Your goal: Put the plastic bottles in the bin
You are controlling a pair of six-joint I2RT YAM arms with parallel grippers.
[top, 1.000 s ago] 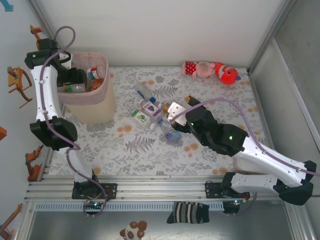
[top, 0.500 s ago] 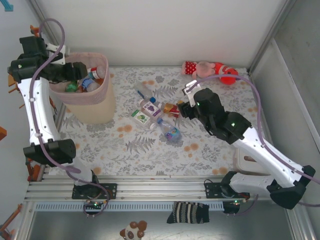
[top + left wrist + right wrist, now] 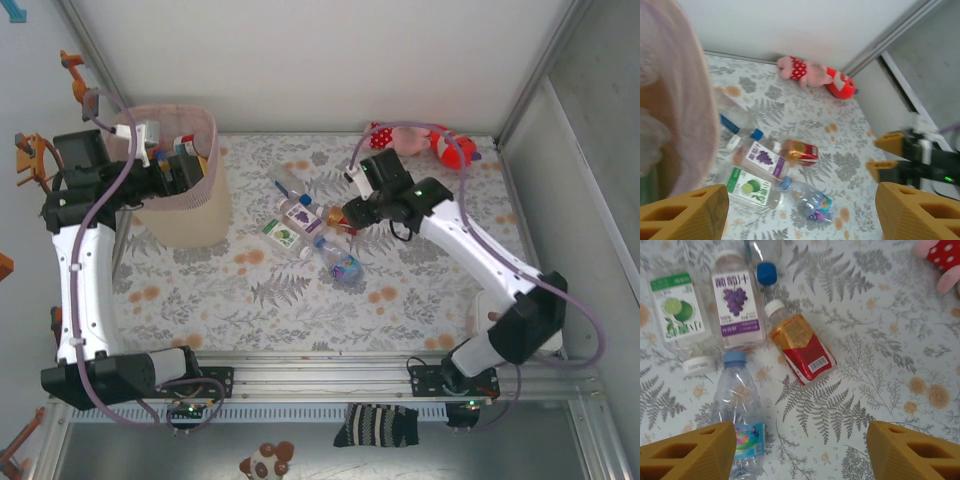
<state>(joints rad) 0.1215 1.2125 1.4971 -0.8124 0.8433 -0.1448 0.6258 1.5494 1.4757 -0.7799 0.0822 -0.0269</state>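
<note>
L gripper (image 3: 798,207) is up at the bin (image 3: 195,215), fingers spread wide w/ nothing btwn them. The pink perforated wall runs close along the left of its wrist view. Bin stands in the far-left corner of the floral mat (image 3: 300,300), hard by the left frame edge, w/ a few bottles (image 3: 185,147) inside, incl. a red-capped one near the far rim. R gripper (image 3: 801,450) hovers over the loose cluster mid-table, fingers also well apart, empty, touching nothing. Five more lie flat there. Lime-label bottle (image 3: 677,310) and grape-label bottle (image 3: 735,307) are side by side; can't tell if they touch. Red-label bottle (image 3: 802,347) is just right of the grape one, white cap toward it. Water bottle (image 3: 740,410) is on the near side, blue cap just short of the grape one. Blue-cap clear bottle (image 3: 765,260) is on the far side. Room: a bare strip of mat btwn bin wall and cluster; wide bare mat from the cluster's near side to the front rail; more bare mat right of the red-label bottle, out to the side wall. Plush toy (image 3: 420,140) lies along the far edge under the back wall, well apart from the cluster. A slanted metal post marks the far-right corner.
</note>
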